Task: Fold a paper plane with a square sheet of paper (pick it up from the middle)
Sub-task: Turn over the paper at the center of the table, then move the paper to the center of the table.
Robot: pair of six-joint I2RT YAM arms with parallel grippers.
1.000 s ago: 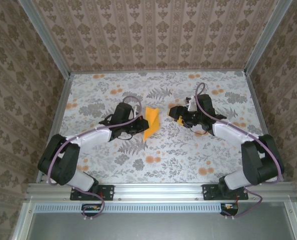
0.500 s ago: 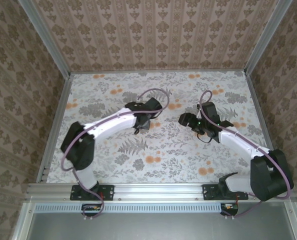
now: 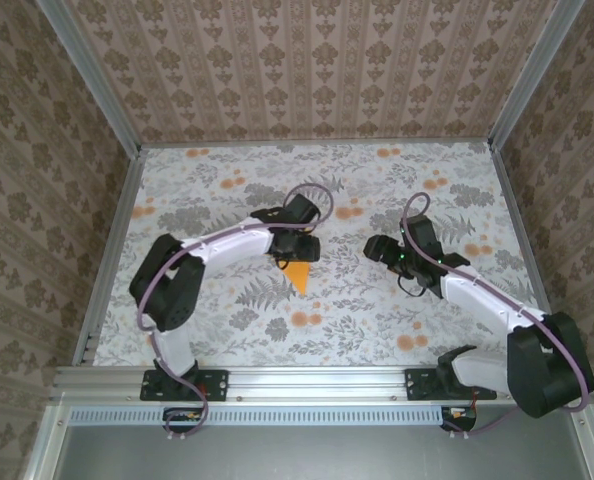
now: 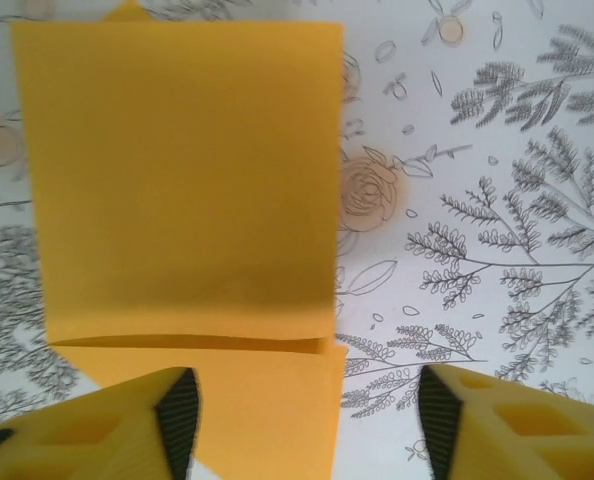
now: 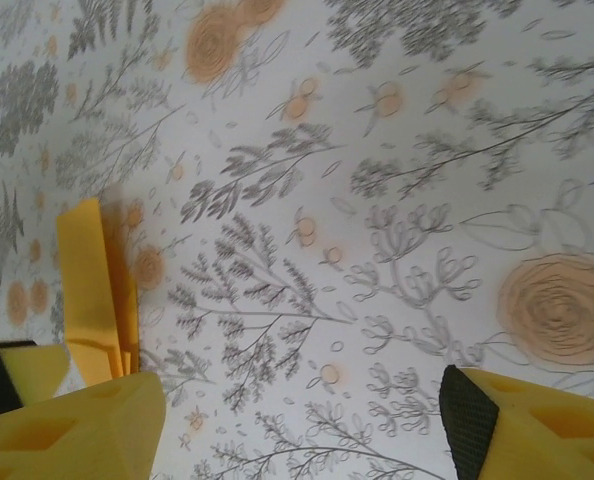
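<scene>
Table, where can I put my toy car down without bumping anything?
Free: the far strip of the table along the back wall, and the near middle strip by the front rail. Crowded: the centre, where the left gripper hangs over the folded orange paper and the right gripper faces it.

The paper [image 4: 187,200] is glowing plain orange-yellow. The table [image 3: 377,300] is showing grey leaves and orange flowers on white. The walls [image 3: 317,70] are wearing brown flowery stripes.
</scene>
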